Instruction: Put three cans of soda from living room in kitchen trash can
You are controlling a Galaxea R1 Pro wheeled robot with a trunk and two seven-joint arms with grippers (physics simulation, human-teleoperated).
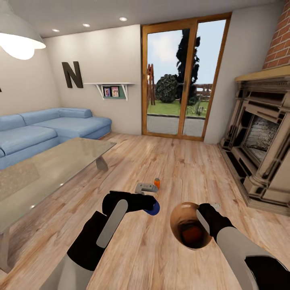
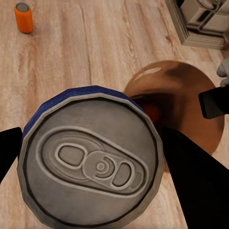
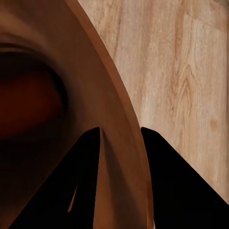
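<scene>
My left gripper (image 1: 152, 206) is shut on the blue can of soda (image 1: 153, 208), held in the air just left of the tash can (image 1: 179, 219). In the left wrist view the blue can's silvery top (image 2: 93, 157) sits between the fingers, with the bucket's glossy brown inside (image 2: 191, 90) beside it. My right gripper (image 1: 202, 212) is shut on the bucket's rim (image 3: 112, 100), one finger inside and one outside. The reddish can (image 1: 192, 234) lies in the bucket's bottom. On the living room floor beyond stands the orange can (image 1: 157, 183), upright (image 2: 24, 17).
A small grey part of my left gripper shows beside the orange can. The glass-topped low table (image 1: 48, 169) and blue sofa (image 1: 52, 129) are at the left. The brick fireplace (image 1: 262, 141) stands right, and the wood-framed glass doors (image 1: 181, 80) are ahead.
</scene>
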